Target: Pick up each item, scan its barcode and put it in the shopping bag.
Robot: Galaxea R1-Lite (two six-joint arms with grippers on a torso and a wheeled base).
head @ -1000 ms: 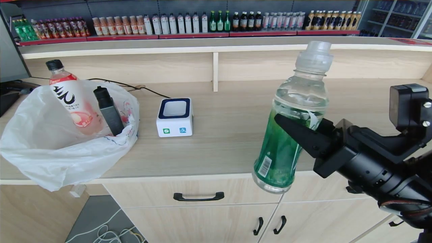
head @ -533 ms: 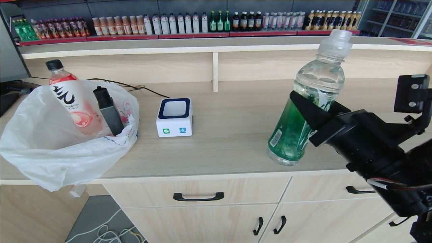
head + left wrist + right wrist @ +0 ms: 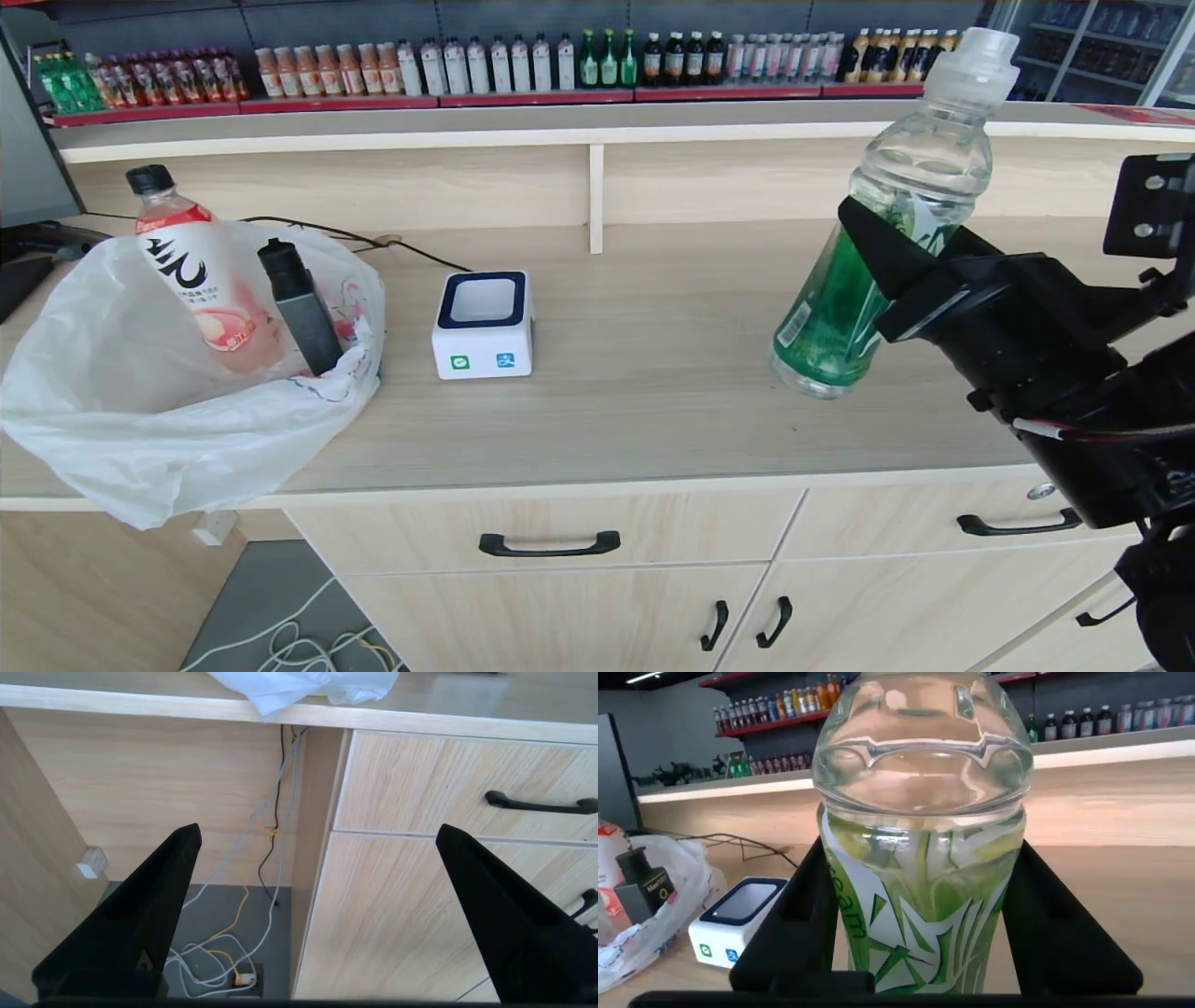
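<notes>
Pale wood counter (image 3: 635, 411) in a shop, with shelves (image 3: 523, 96) of drinks behind it. Right gripper (image 3: 892, 245) is clamped on the middle of a green bottle (image 3: 831, 308), holding it in the air above the counter's right end, cap leaning right and barcode low on its left side. Well apart near the counter's middle sits a white scanner (image 3: 484, 324), and at the left end a plastic bag (image 3: 140, 411) droops over the front edge with a peach bottle (image 3: 201, 271) and a dark bottle (image 3: 299, 303) in it. Left gripper (image 3: 315, 833) hangs below the counter's front edge beside the drawers (image 3: 439, 793), fingers spread wide, holding nothing.
</notes>
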